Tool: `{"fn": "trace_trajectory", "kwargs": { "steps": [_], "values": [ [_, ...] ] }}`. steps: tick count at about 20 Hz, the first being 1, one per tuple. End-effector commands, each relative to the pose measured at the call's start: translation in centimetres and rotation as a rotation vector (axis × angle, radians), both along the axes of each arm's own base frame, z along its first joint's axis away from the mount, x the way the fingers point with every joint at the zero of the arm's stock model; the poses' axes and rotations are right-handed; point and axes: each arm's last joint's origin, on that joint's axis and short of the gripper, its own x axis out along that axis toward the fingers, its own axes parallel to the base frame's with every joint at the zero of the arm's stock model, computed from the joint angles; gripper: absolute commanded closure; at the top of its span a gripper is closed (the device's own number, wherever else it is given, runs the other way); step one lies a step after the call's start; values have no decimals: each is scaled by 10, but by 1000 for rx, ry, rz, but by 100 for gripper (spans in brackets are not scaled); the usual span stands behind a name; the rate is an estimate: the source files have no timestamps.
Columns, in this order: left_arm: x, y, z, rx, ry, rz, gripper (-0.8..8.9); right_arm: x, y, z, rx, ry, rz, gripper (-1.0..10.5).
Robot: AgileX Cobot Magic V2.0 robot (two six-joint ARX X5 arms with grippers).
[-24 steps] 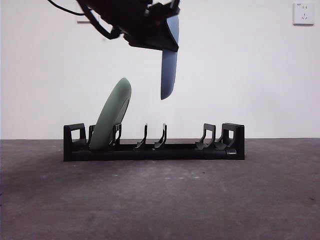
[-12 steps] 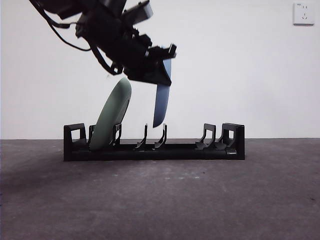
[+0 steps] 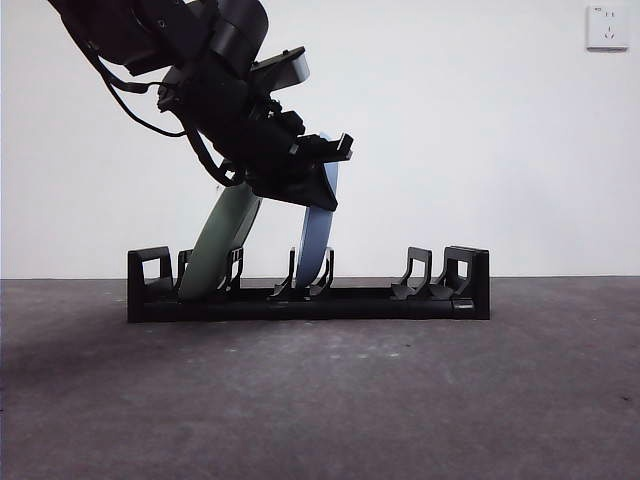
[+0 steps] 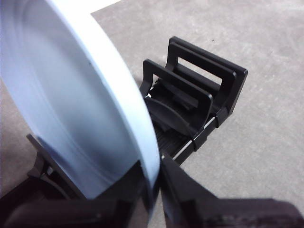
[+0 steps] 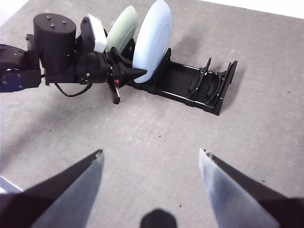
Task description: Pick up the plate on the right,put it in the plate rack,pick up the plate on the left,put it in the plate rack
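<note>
The long black plate rack (image 3: 380, 300) stands across the middle of the table. A green plate (image 3: 222, 245) leans in its left slot. My left gripper (image 3: 318, 185) comes down from the upper left, shut on the rim of a pale blue plate (image 3: 315, 250). That plate's lower edge stands between the rack's middle prongs. In the left wrist view the blue plate (image 4: 71, 95) fills the left part of the frame, pinched between the jaws of my left gripper (image 4: 152, 190), with the rack's end (image 4: 199, 95) behind. My right gripper (image 5: 149, 161) hangs open high above the table, away from the rack (image 5: 190, 88).
The rack's right-hand slots (image 3: 420, 275) hold nothing. Grey table surface (image 3: 400, 400) stretches in front of the rack. A white wall with a socket (image 3: 607, 27) stands behind. The left arm's dark body (image 5: 52, 52) lies beside the rack's green-plate end.
My left gripper has come down with the blue plate, from well above the rack into the middle slot. The green plate and the rack have not moved.
</note>
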Motion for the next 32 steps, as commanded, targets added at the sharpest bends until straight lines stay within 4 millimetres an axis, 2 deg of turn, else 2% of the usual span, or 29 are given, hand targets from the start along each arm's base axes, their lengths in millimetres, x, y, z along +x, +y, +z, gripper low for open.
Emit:
{"fn": "trace_trajectory", "kwargs": {
  "steps": [1, 10, 13, 18, 22, 26, 28, 32],
  "values": [
    [3, -1, -12, 16, 37, 1, 822, 1, 1, -1, -9, -3, 4, 603],
    [-2, 0, -25, 78, 142, -3, 799, 1, 1, -1, -14, -6, 8, 603],
    [-2, -1, -24, 74, 136, -5, 608, 1, 1, -1, -15, -7, 9, 603],
    [-4, 0, -18, 49, 141, 3, 590, 1, 1, -1, -15, -6, 9, 604],
    [-11, 4, 7, 19, 95, -1, 589, 1, 1, -1, -16, -7, 10, 604],
    [-31, 12, 47, -10, 47, -10, 589, 4, 1, -2, -22, -4, 14, 603],
    [-44, 17, 68, -27, 23, -22, 589, 6, 2, -3, -25, 3, 14, 603],
    [-85, 33, 107, -25, 45, -65, 593, 11, 5, -6, -22, 37, 48, 603]
  ]
}}
